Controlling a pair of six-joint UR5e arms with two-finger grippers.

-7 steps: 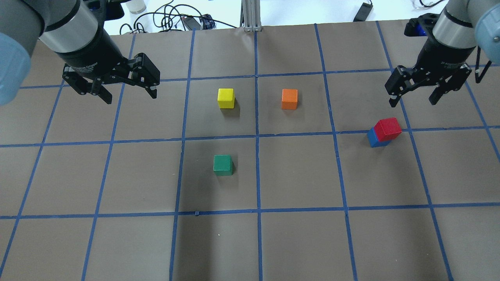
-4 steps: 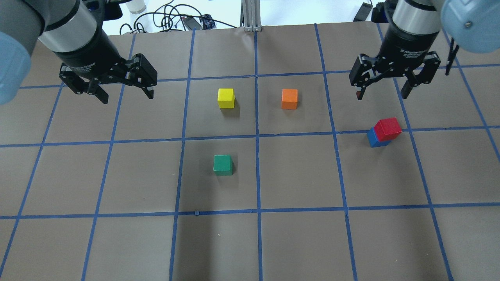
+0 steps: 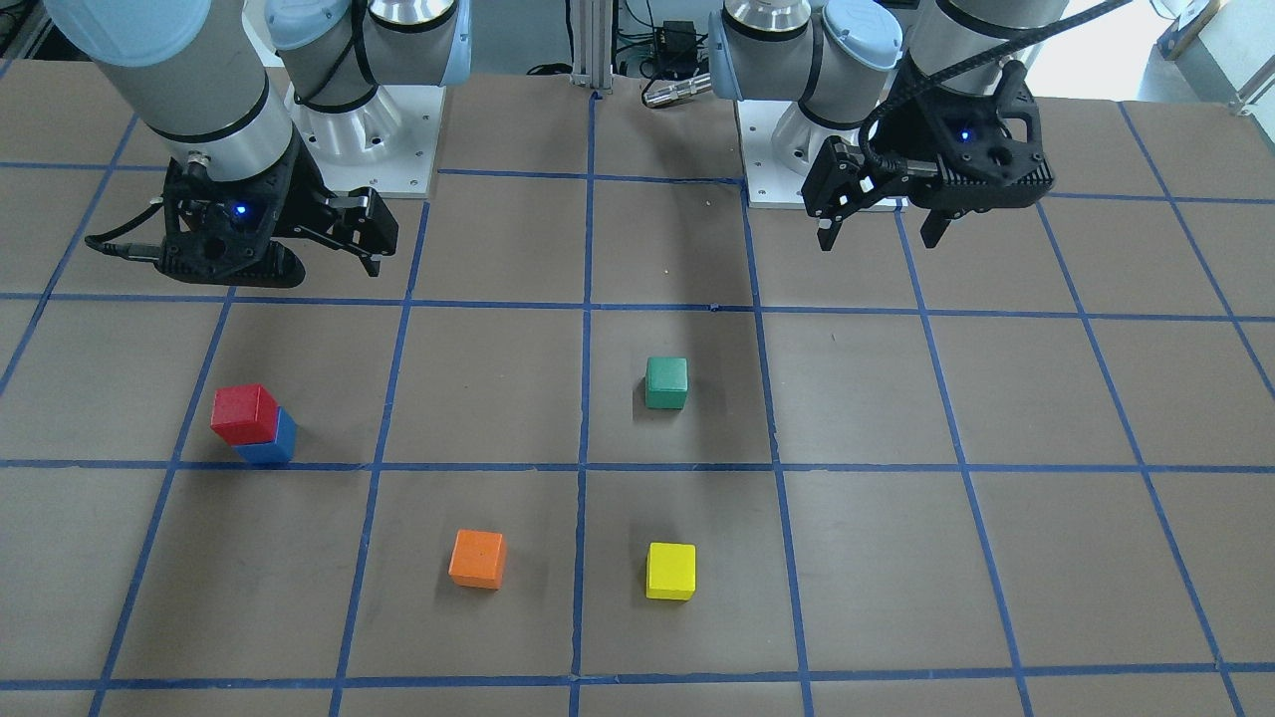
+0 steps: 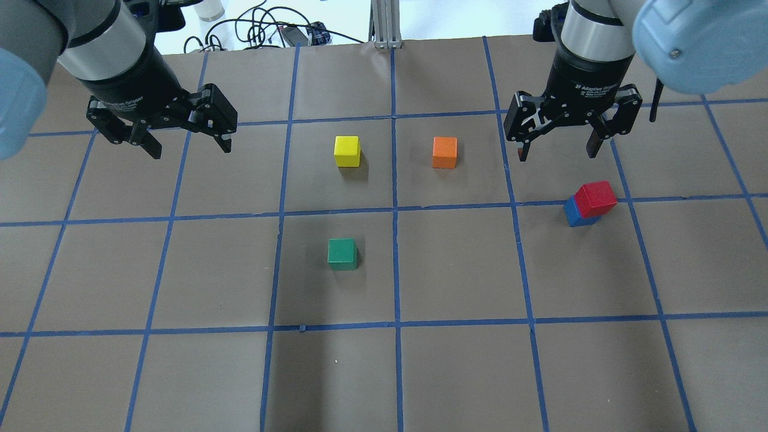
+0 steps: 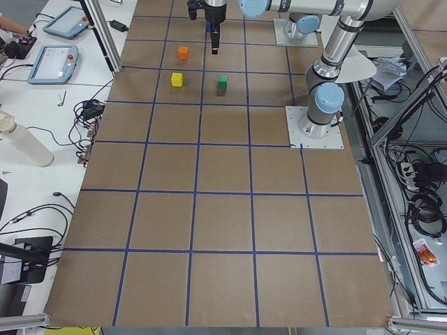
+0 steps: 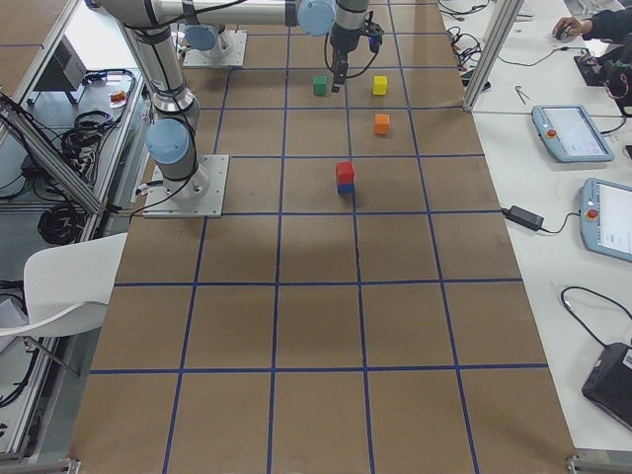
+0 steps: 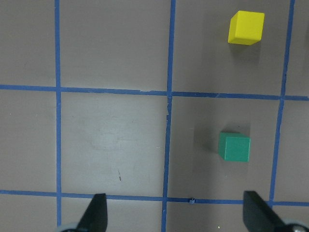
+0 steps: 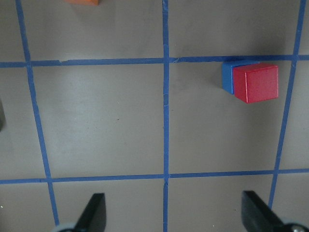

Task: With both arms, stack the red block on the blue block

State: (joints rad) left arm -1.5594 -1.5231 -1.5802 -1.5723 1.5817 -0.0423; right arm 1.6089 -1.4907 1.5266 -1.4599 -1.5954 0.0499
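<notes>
The red block [image 4: 596, 198] sits on top of the blue block [image 4: 573, 211], shifted a little to one side, on the right part of the table. The stack also shows in the front view, red [image 3: 243, 413] over blue [image 3: 274, 443], and in the right wrist view, red [image 8: 256, 83] over blue [image 8: 227, 77]. My right gripper [image 4: 556, 153] is open and empty, hanging above the table just behind and left of the stack. My left gripper [image 4: 189, 147] is open and empty over the far left of the table, well away from the stack.
A yellow cube [image 4: 347, 150], an orange cube [image 4: 444, 152] and a green cube [image 4: 342, 253] stand apart near the table's middle. The brown table top [image 4: 456, 372] carries a blue tape grid. Cables and a metal post lie beyond the far edge.
My right gripper has swung left and slightly back, from right of the stack to behind it, still open. My left gripper drifted slightly left and back. The blocks have not moved.
</notes>
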